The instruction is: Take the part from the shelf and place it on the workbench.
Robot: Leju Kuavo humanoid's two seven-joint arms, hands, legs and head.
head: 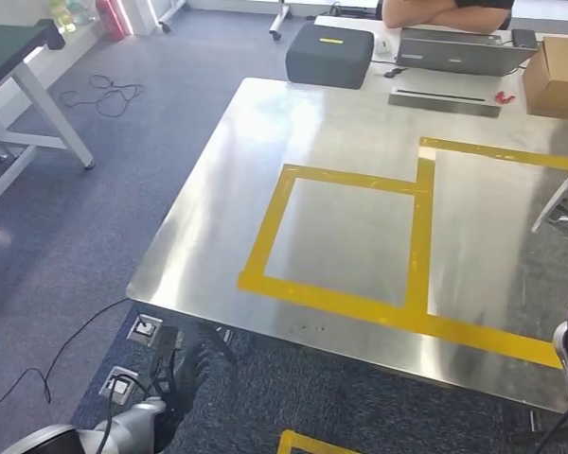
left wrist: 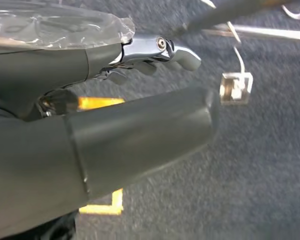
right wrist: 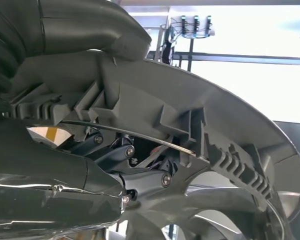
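Grey ribbed plastic part [right wrist: 216, 130], curved like a fan shroud, is clamped in my right robot hand [right wrist: 141, 170]; left robot hand [left wrist: 148, 55] hangs empty, fingers apart, beside the steel surface [head: 217, 208].

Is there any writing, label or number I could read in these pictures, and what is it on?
No text can be read here.
Dark case: a yellow label, too small to read.
Cardboard box: a yellow mark on its side, too blurred to read.
Laptop: no lettering I can make out.
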